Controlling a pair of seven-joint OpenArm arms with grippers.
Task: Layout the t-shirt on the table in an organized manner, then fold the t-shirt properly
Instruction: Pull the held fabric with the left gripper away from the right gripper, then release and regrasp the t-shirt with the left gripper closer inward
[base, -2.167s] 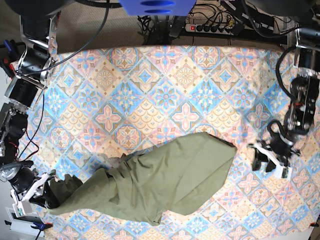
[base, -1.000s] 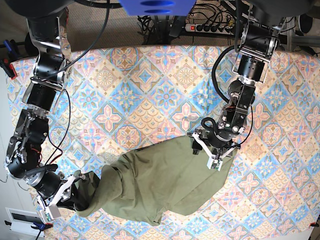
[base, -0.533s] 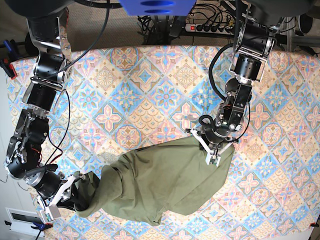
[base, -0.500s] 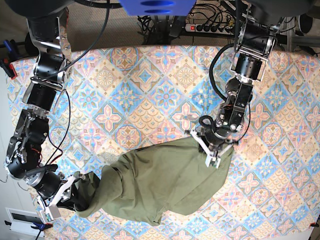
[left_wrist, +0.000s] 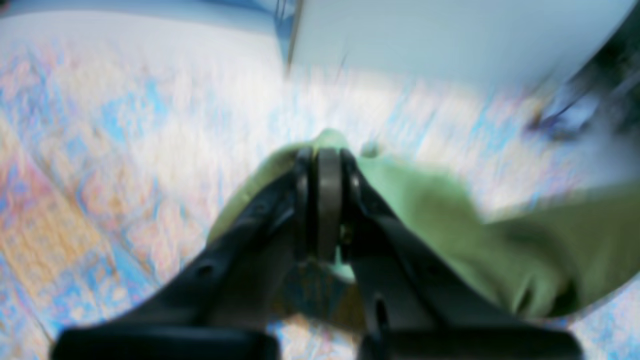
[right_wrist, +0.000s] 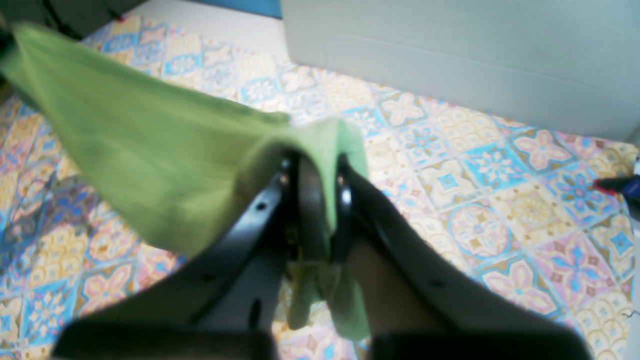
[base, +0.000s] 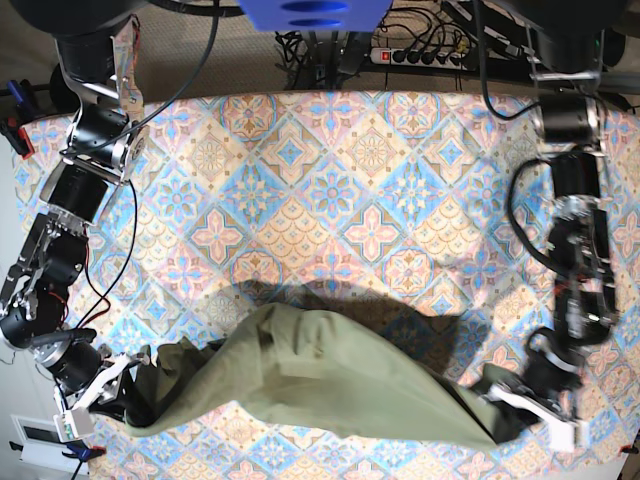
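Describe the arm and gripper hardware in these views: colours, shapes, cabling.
Both arms are black, built from chunky cylindrical joint housings with silver-grey brackets near the shoulders. Loose black cables loop along each arm. The left gripper and right gripper have white finger pieces in the base view. The wrist views show black tapering fingers ending in flat dark pads.

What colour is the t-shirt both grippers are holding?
Plain olive green t-shirt, no print visible; the base view shows it best.
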